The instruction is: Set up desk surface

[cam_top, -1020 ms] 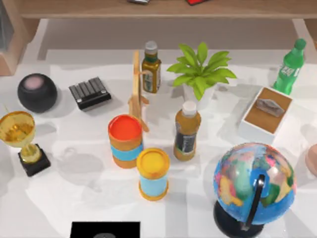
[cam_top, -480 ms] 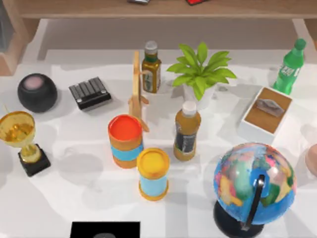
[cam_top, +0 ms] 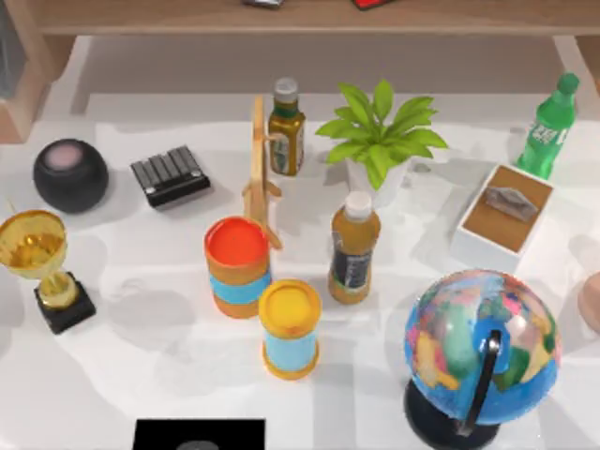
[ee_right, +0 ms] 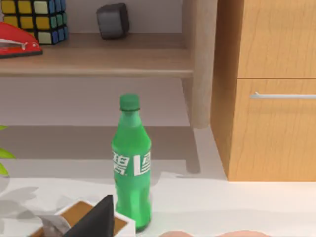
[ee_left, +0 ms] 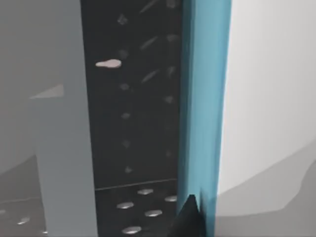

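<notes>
You've got the desk surface spread across the whole top view, white w/ grey mottling, crowded w/ items. Far left: black sphere, ridged black block just right of it. Left edge, nearer: gold trophy on a black base. Centre: red-lidded can w/ yellow-lidded can just beside it on the near right; thin wooden stand upright just behind the red one. Dark-green bottle far centre, potted plant just right of it, amber bottle w/ white cap nearer than the plant. Right side: white box w/ brown inside, green soda bottle upright at far right, globe at near right. Tan shelf board runs along the far edge.

Right wrist view: green soda bottle upright, wooden cabinet w/ drawer handle to one side, shelf w/ puzzle cube, red stapler and small dark cube.

Left wrist view: dark perforated panel beside a blue strip.

Fingers on both arms: can't tell if open or closed.
</notes>
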